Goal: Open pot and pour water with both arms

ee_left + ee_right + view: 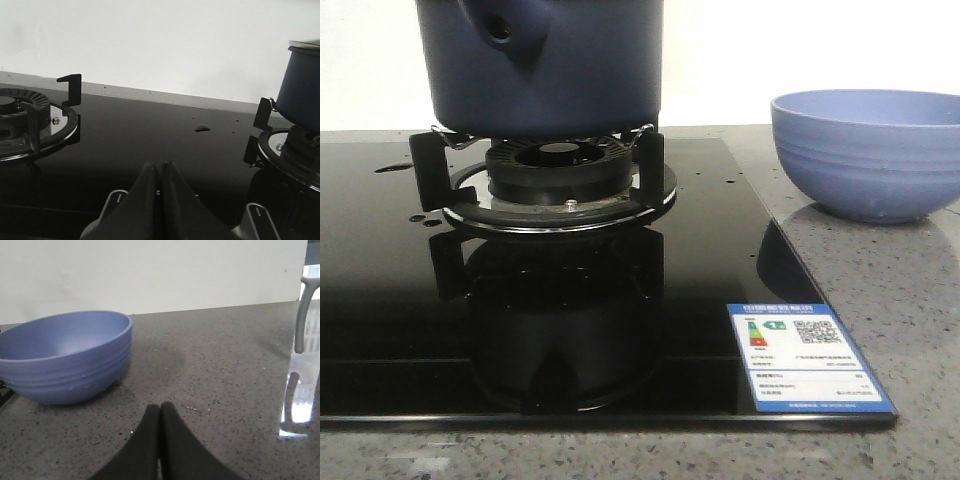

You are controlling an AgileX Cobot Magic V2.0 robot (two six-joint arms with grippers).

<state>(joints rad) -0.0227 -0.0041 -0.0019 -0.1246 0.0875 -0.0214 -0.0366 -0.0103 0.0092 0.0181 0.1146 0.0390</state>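
A black glass stove point(380, 300) sits in a speckled grey counter point(225, 370) before a pale wall. The left gripper point(160, 172) has its fingers pressed together, holding nothing, low over the glass. The right gripper point(160, 412) is likewise closed and empty, over the counter near the light blue bowl point(65, 357). The dark blue pot point(545, 60) stands on the burner point(555, 180).

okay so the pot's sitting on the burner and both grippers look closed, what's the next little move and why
Probably open the left gripper and start it toward the pot. Its fingers are pressed together over the black cooktop, off to the side of the pot. The right gripper is shut too, beside the bowl.
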